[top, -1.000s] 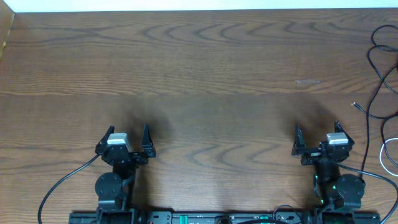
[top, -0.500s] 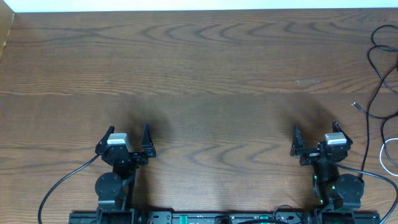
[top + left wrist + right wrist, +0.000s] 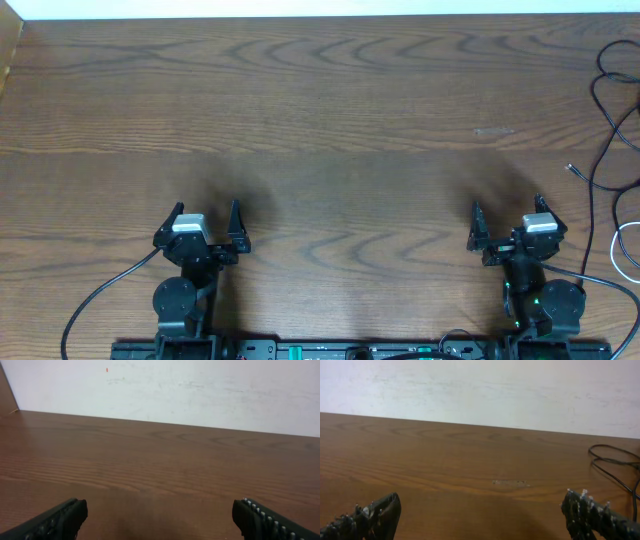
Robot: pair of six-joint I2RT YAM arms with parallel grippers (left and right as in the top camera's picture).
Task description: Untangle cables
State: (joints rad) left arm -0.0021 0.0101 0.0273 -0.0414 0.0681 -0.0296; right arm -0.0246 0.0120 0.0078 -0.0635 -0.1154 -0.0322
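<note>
Worktop (image 3: 320, 120): dark wood grain, pale wall (image 3: 200, 390) beyond
Black cable (image 3: 604, 140): loose loops at right edge, long run 12-to-6, 2 o'clock of right pincer (image 3: 508, 207)
White cable (image 3: 618, 250): 4 o'clock, partly off-frame
Right pincer: open, empty, nearer
Left pincer (image 3: 208, 210): open, empty, well apart

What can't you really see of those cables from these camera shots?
Overhead: the black cable runs off the right edge, so its full length and any tangle are cut off.
Overhead: the white cable shows only a short loop at the right edge.
Right wrist: only part of the black cable, cut by the right edge.
Left wrist: no cable in frame.
</note>
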